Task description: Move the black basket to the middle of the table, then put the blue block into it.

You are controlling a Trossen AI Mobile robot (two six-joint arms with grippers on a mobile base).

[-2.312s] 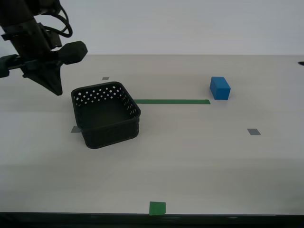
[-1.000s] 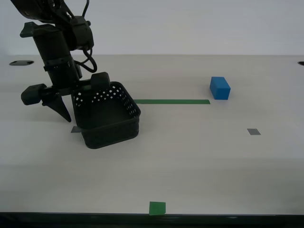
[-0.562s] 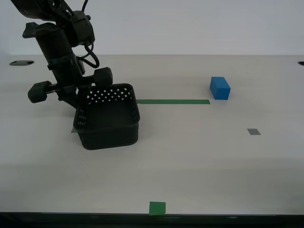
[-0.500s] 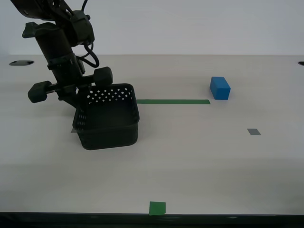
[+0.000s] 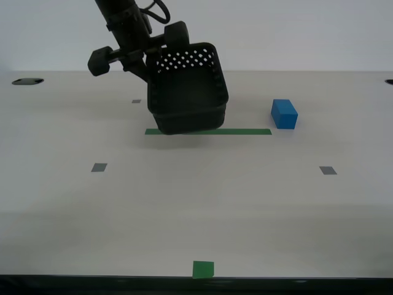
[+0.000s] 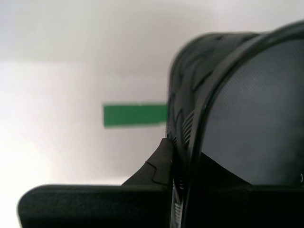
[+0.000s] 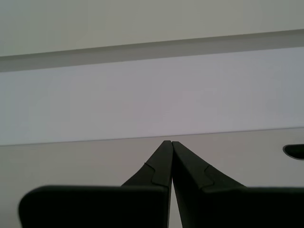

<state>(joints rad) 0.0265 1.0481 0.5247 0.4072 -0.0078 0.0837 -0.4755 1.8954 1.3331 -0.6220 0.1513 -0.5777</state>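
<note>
The black basket (image 5: 189,92) hangs tilted in the air over the end of the green tape strip (image 5: 239,131) nearer the exterior view's left. My second gripper (image 5: 150,74) is shut on the basket's wall on that same side. In the second wrist view the basket wall (image 6: 213,109) sits between the fingers of my second gripper (image 6: 183,156). The blue block (image 5: 284,114) rests on the table (image 5: 245,203) to the exterior view's right of the strip, apart from the basket. My first gripper (image 7: 170,142) is shut and empty, and it does not show in the exterior view.
Grey tape squares (image 5: 99,167) (image 5: 328,170) lie on the table on either side, and a smaller one (image 5: 136,101) farther back. A green tape square (image 5: 203,269) sits by the front edge. The green strip also shows in the second wrist view (image 6: 135,115).
The basket has been lifted off the table and carried up and to the exterior view's right by my second gripper. The grey square it covered now shows. The block has not moved.
</note>
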